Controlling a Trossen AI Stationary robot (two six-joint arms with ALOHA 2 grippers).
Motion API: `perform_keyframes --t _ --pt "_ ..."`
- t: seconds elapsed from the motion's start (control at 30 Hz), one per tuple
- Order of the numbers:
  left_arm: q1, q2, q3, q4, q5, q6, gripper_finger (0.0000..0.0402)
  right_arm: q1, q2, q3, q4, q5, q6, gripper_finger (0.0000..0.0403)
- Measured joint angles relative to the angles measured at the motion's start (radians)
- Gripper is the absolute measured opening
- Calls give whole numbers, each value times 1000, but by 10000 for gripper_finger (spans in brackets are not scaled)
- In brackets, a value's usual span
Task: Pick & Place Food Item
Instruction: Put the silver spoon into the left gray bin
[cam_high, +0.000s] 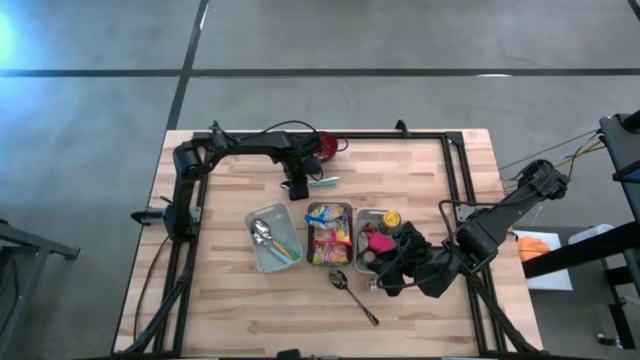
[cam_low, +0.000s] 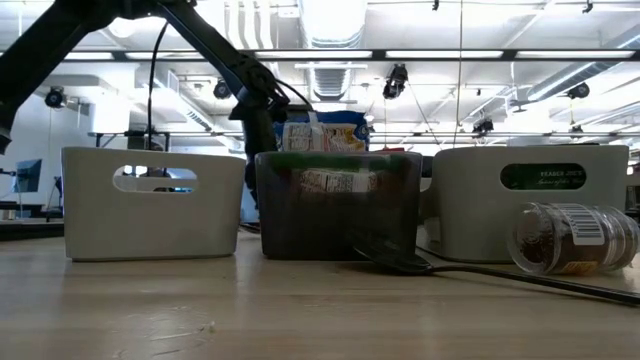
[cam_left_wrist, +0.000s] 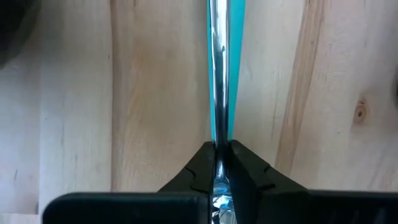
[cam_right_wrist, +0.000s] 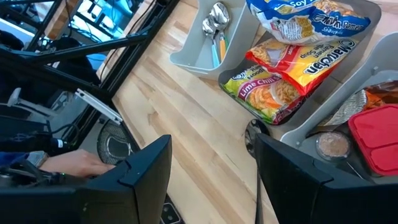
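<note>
Utensil work occupies the left claw (cam_left_wrist: 221, 163): its two fingers are pinched tight on a slim piece of cutlery (cam_left_wrist: 221, 74) with a shiny metal shaft and a teal part showing along both edges, which runs straight out ahead of the fingertips over the bare wooden desk (cam_high: 420, 170); whether it lies flat on the wood or is just lifted I cannot tell. Gripping it at one end, in line with the shaft, probably keeps it from swinging during a carry. Just in front of this claw, toward the desk's near edge, stand three bins in a row: a pale cutlery bin (cam_high: 273, 243) holding spoons, a middle bin (cam_high: 330, 234) packed with ramen packets (cam_right_wrist: 297, 67), and a third bin (cam_high: 372, 240) with a red-lidded container (cam_right_wrist: 374, 138). The food items, the task's things, mostly sit in those bins, none in either claw. The right claw (cam_right_wrist: 211, 180) hovers with its fingers spread and empty, right at the third bin, above a loose spoon (cam_high: 352, 293) on the wood, likely parked there to leave the left arm room. A small spice jar (cam_low: 572, 238) lies on its side beside that bin.
</note>
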Motion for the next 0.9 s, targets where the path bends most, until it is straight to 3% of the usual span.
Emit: perform_keyframes --t 0.33,0.63,0.9 --pt "0 -1 -2 1 12 10 34 0 0 0 0 0 -8 225" --pt "0 -1 -6 3 23 21 112 0 0 0 0 -5 -8 225" --pt "0 -1 -6 7 12 33 119 0 0 0 1 -5 -6 225"
